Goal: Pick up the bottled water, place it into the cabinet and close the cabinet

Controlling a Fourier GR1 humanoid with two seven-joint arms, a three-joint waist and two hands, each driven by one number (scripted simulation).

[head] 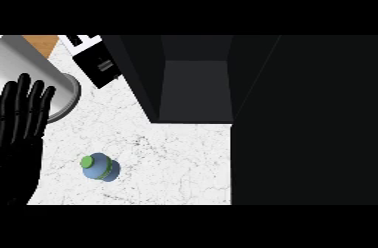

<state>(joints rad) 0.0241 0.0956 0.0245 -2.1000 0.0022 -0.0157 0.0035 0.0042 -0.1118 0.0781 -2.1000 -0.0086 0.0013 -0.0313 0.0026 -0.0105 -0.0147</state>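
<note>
Water bottle (100,167) upright on counter (177,162), in front and left of open cabinet (196,87); left hand (22,127) farther left of cabinet, fingers straight, holding nothing.

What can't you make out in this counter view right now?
In the head view:
the right hand does not show;
the cabinet is too dark inside;
the bottled water shows from above, its label too small to read;
the grey cylinder is cut by the left edge, partly behind the left hand.
</note>
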